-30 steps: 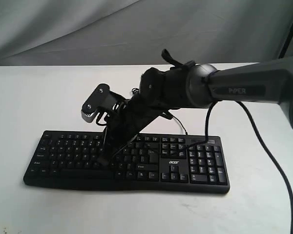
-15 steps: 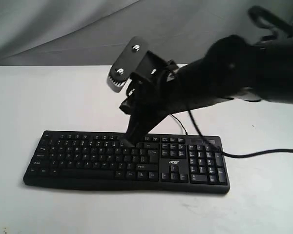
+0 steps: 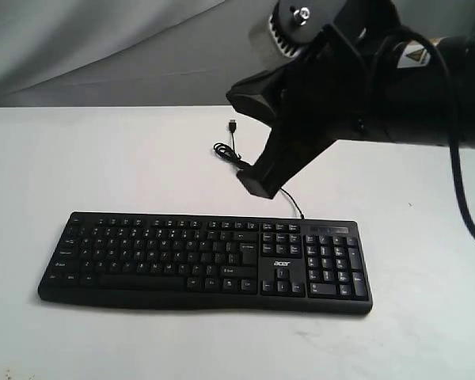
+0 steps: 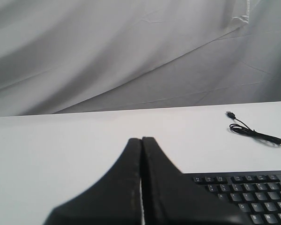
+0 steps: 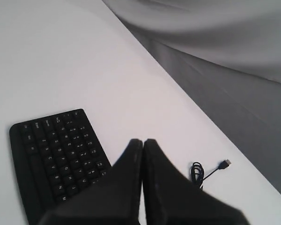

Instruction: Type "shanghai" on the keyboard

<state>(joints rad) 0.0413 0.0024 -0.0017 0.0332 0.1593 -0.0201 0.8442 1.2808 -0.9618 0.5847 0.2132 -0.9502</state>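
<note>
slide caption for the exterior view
Right gripper, shut, hangs clear of the keyboard; its USB cable lies unplugged on the white table.

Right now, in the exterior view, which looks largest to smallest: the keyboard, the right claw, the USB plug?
1. keyboard, the widest
2. right claw; it is nearer the camera, which enlarges it, so this place is unsure
3. USB plug, clearly smallest
</note>
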